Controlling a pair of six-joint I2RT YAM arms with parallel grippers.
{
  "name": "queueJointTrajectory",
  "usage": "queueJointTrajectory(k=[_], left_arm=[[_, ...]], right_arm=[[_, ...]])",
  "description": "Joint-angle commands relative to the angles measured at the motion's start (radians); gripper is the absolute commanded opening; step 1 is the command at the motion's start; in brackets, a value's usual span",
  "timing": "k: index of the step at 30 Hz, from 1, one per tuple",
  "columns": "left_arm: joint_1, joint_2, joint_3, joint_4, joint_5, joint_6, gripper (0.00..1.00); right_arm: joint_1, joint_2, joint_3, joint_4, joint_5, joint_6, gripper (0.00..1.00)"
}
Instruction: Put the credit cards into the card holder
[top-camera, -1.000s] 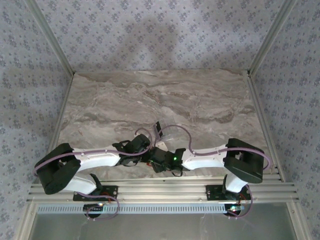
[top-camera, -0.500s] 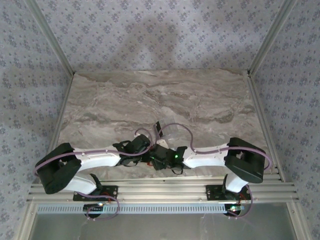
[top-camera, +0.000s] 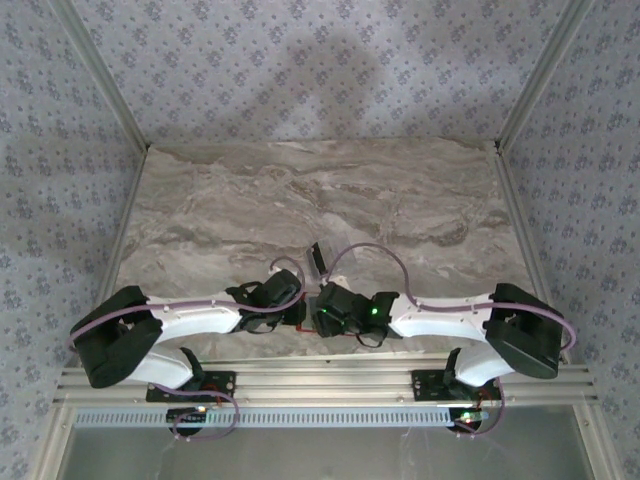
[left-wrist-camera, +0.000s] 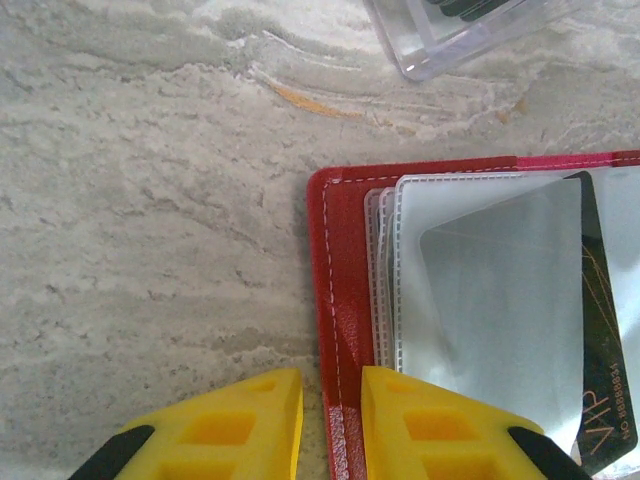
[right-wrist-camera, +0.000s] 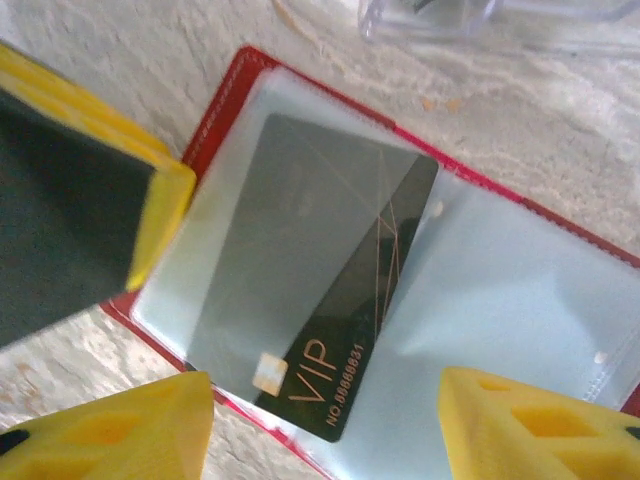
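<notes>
The red wallet (left-wrist-camera: 345, 330) lies open on the table (top-camera: 300, 190), by the middle of its near edge; a dark card (right-wrist-camera: 320, 300) marked VIP sits mostly under one of its clear sleeves; the right claw (right-wrist-camera: 325, 425) hangs over that card, fingers wide apart; the left claw (left-wrist-camera: 331, 390) has its fingers nearly together, the wallet's red edge in the narrow gap, and whether they pinch it I cannot tell; a clear plastic box (left-wrist-camera: 470, 35) rests just beyond the wallet, toward the far edge.
</notes>
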Motion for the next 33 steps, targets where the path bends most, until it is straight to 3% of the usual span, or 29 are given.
queueJointTrajectory(k=[1,4,18,25,33], left_arm=[[-0.012,0.019,-0.013,-0.013,0.025,-0.001,0.23],[-0.012,0.017,-0.011,-0.014,0.027,0.000,0.23],[-0.012,0.034,-0.010,-0.003,0.032,0.002,0.23],[-0.012,0.042,-0.016,0.008,0.034,-0.001,0.23],[-0.012,0.040,-0.014,0.008,0.035,-0.001,0.23]], right_arm=[[-0.019,-0.015,-0.033,0.021,-0.058,0.011,0.55],[-0.054,-0.015,-0.059,0.070,-0.107,-0.006,0.48],[-0.193,-0.045,-0.160,0.248,-0.314,-0.003,0.39],[-0.170,-0.115,-0.140,0.166,-0.197,-0.018,0.36],[-0.188,-0.101,-0.127,0.186,-0.251,-0.039,0.40]])
